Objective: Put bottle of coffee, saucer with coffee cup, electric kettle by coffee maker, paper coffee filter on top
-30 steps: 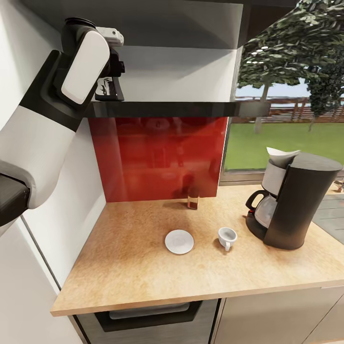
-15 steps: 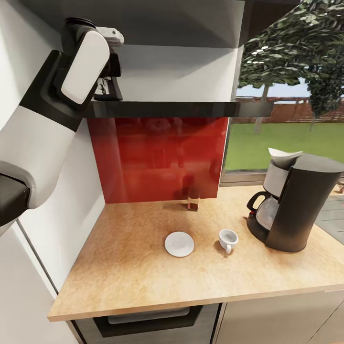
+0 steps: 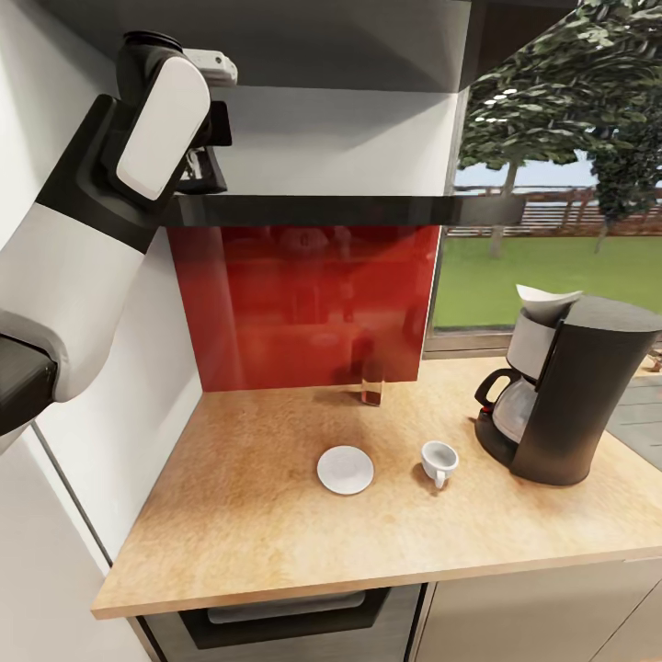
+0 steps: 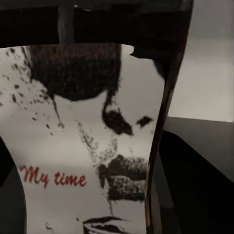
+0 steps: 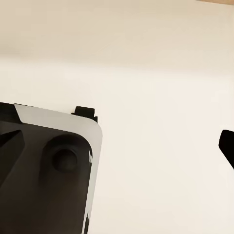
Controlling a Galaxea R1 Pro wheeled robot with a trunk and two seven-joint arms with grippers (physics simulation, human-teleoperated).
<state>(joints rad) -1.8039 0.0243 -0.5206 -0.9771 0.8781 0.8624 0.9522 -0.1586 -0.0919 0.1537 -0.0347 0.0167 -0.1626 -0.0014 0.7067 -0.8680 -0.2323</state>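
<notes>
Light wood countertop in a kitchen corner, and I am working the left arm up at the black shelf above it.

Nearest me the saucer is lying bare on the wood with the coffee cup sitting just beside it, not on it; further right the coffee maker is standing with a pale paper filter on top. Against the red backsplash a small glass is standing. Up on the shelf, the left gripper is reaching at shelf level, and the left wrist camera is pressing close on the coffee bottle's pale label; whether the fingers are clamped on it I cannot tell. I am judging I should confirm a firm grip, then lift it straight off the board before drawing back. The right gripper is open and empty.
</notes>
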